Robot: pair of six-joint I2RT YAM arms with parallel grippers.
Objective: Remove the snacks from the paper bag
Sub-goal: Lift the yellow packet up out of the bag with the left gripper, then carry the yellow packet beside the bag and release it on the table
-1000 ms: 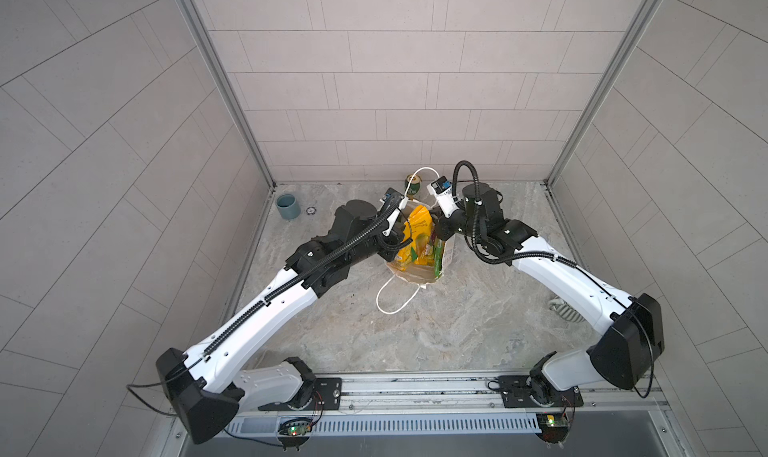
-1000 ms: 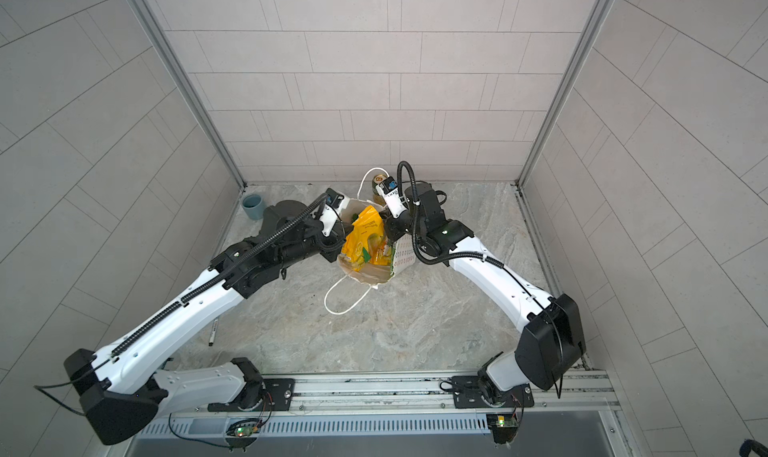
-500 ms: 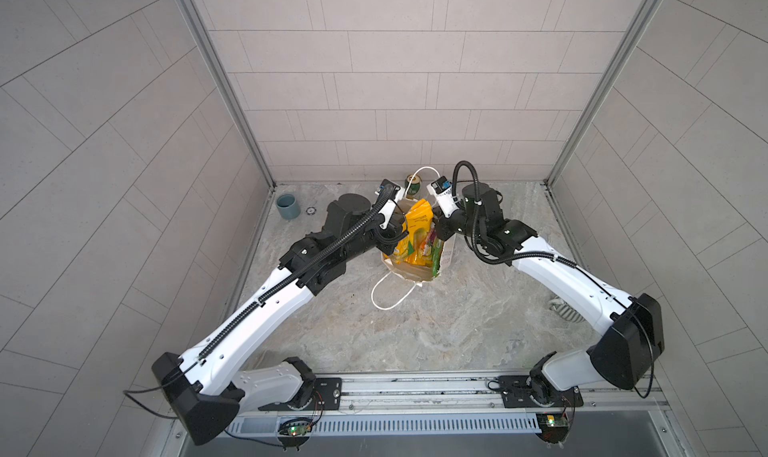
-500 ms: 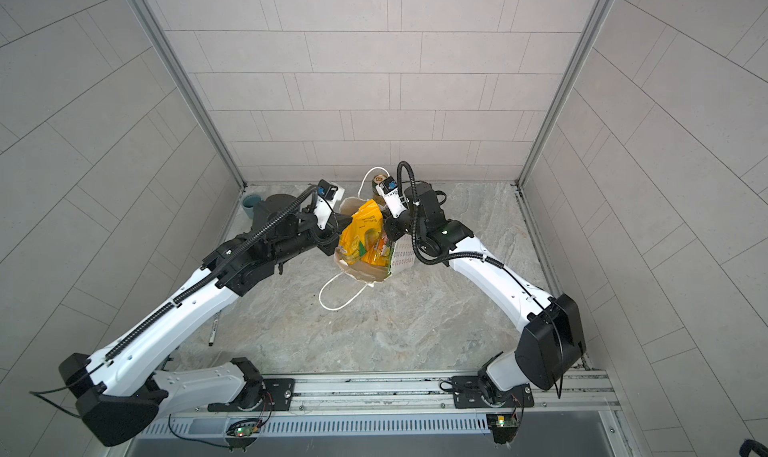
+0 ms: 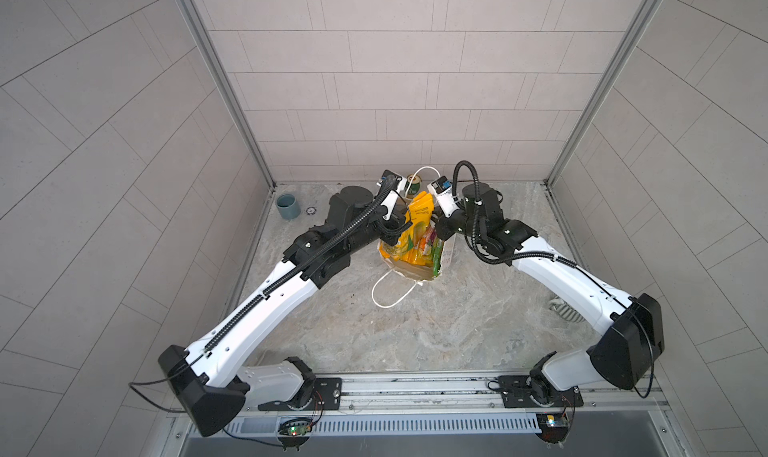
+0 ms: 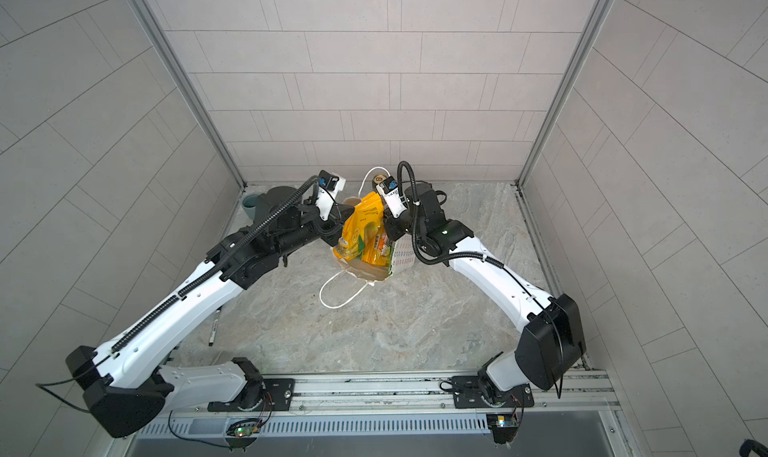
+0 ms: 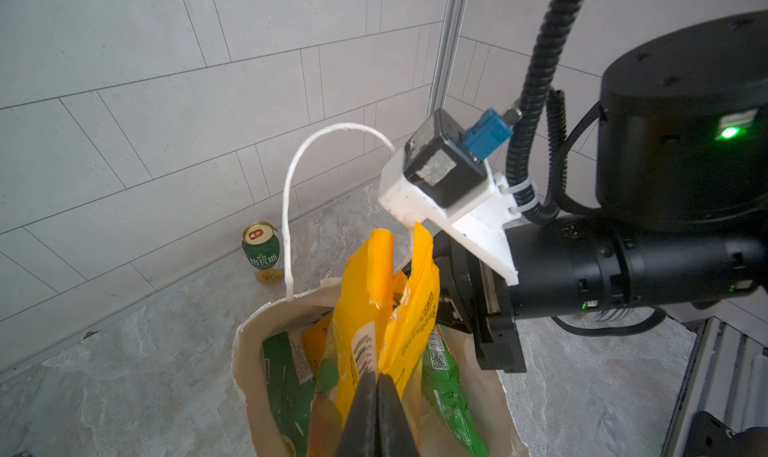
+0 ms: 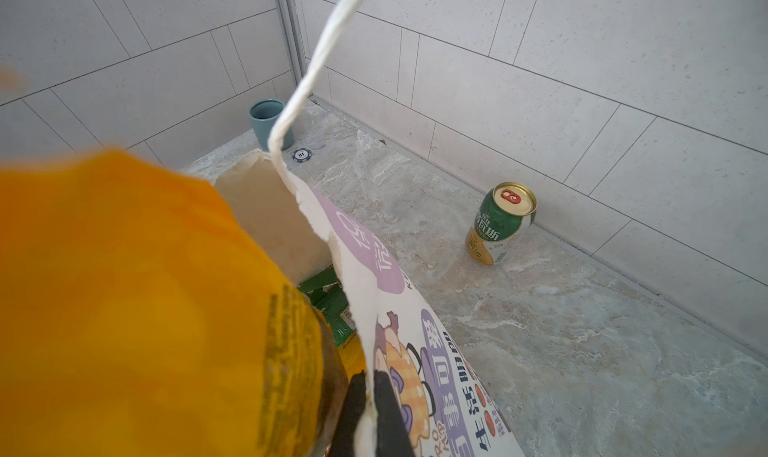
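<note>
LEFT: left end effector point(image 7: 377, 396) is pinching yellow packet point(image 7: 358, 309) | RIGHT: right end effector point(image 8: 370, 405) is clamping paper bag point(image 8: 374, 268) rim | RISK: pull likely dragging green packets point(image 7: 444, 388), rim tearing.

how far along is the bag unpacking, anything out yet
Done: nothing yet; in both top views no packet lies on the table. In hand: the left jaws are shut on a yellow packet that stands well above the rim of the paper bag, while the right jaws pinch the bag's wall. Left: that packet, the green packets and the others inside all have to come out.
</note>
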